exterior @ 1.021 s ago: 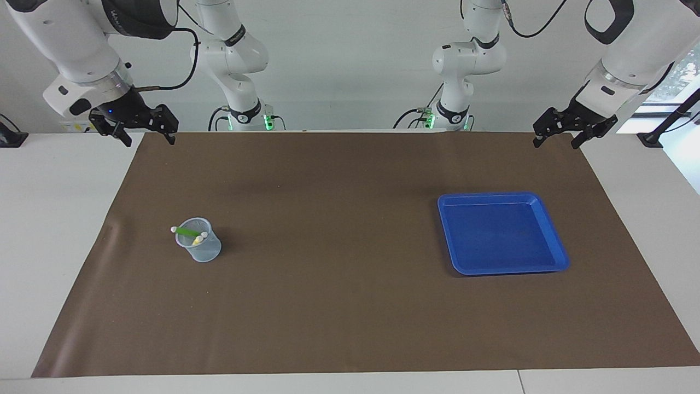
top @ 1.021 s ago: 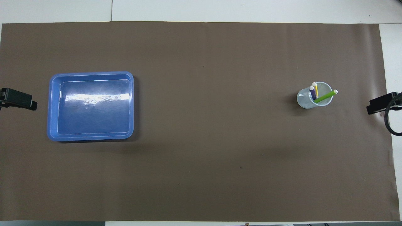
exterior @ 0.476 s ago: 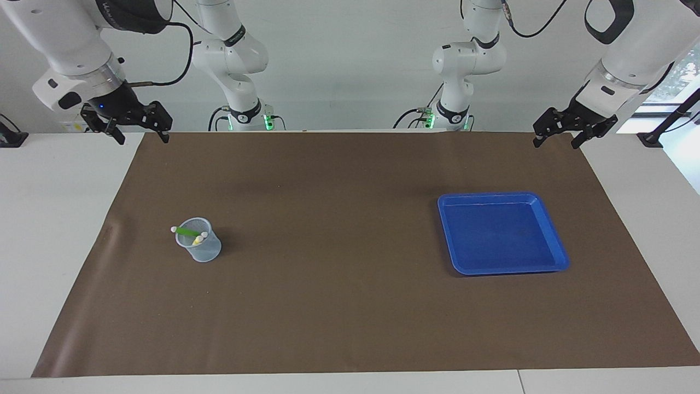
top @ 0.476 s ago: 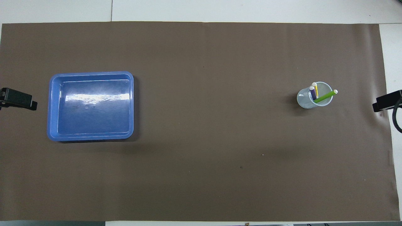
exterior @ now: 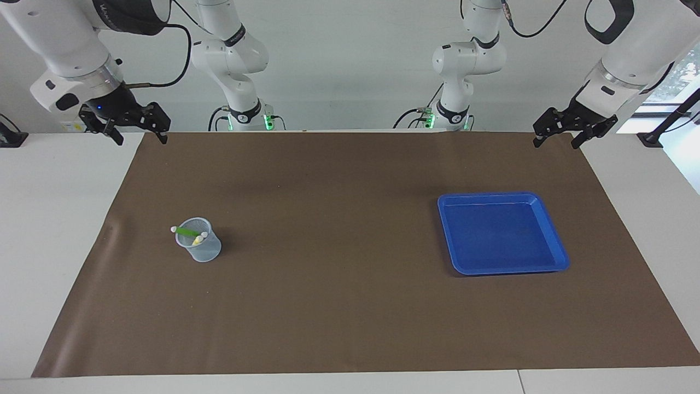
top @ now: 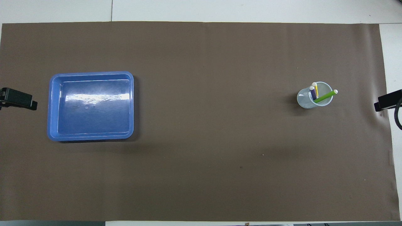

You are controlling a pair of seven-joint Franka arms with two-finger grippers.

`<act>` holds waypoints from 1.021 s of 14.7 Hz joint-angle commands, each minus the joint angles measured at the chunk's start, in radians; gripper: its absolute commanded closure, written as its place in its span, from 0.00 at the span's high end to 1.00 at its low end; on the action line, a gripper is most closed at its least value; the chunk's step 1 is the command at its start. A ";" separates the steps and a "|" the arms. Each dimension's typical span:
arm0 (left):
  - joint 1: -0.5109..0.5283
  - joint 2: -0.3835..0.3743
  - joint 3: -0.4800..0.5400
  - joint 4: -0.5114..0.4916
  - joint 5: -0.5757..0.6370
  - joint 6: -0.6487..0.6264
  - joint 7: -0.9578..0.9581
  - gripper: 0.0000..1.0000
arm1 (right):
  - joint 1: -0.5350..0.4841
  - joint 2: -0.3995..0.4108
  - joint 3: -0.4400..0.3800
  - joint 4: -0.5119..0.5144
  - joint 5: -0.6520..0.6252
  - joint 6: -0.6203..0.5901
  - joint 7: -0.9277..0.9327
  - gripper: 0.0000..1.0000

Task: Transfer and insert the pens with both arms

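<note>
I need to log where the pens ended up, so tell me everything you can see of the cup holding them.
The cup is small, pale blue and see-through, apparently plastic, with a round open rim. It stands upright on the brown mat toward the right arm's end of the table. A yellow pen, a purple pen and a green pen lean inside it, caps up. Neither gripper touches it.

A clear cup (exterior: 199, 247) holding the pens (exterior: 187, 232) stands at eight o'clock on the brown mat (exterior: 350, 306), the blue tray (exterior: 557, 247) at three.
</note>
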 commanded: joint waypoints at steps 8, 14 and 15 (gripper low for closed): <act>0.003 -0.014 -0.004 -0.017 0.023 0.002 -0.011 1.00 | 0.000 0.017 -0.019 0.023 0.054 -0.005 0.011 1.00; 0.003 -0.014 -0.004 -0.017 0.023 0.002 -0.011 1.00 | 0.000 0.014 -0.019 0.020 0.050 -0.005 0.011 1.00; 0.003 -0.014 -0.004 -0.017 0.023 0.002 -0.011 1.00 | 0.002 0.014 -0.019 0.020 0.049 -0.005 0.011 1.00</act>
